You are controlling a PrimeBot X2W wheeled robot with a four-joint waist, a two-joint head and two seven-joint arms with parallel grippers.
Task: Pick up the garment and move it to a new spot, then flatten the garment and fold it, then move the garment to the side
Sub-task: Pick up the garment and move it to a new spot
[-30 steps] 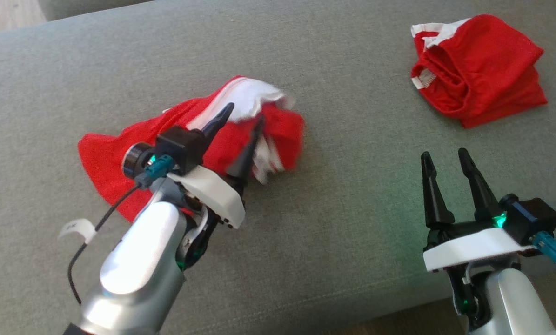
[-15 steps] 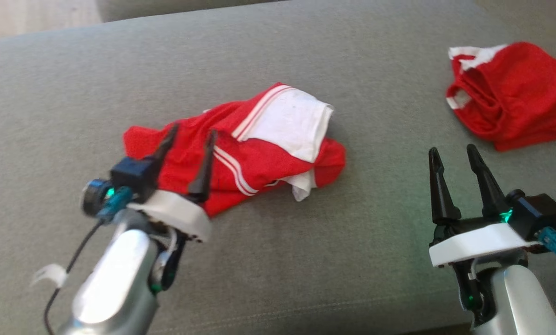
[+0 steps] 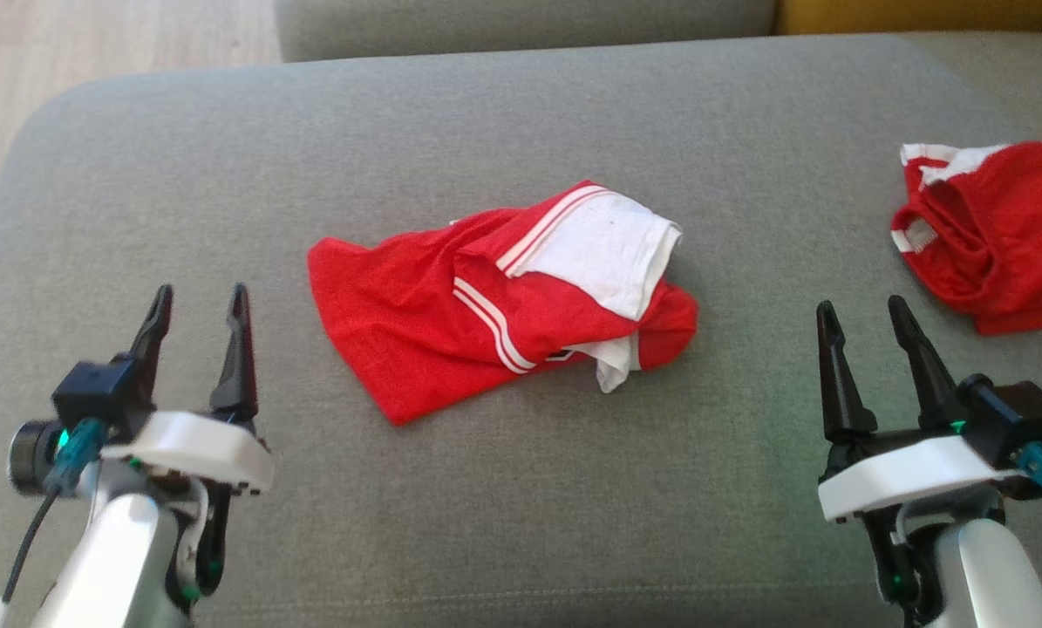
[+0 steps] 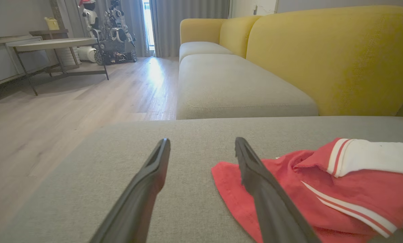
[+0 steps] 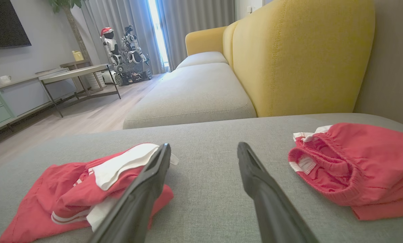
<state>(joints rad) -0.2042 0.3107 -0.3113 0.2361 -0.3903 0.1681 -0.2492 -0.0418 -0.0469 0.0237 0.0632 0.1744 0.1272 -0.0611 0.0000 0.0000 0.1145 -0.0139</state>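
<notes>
Red garment (image 3: 416, 323) lies bunched on grey cushion (image 3: 521, 113); perhaps half-folded.

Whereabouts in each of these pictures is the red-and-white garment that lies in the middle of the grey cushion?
Head view: the garment lies at the centre of the picture.
Left wrist view: the garment sits in the lower right.
Right wrist view: the garment sits in the lower left.
Shared landmark: its white panel, edged with stripes, on top in all three.
</notes>
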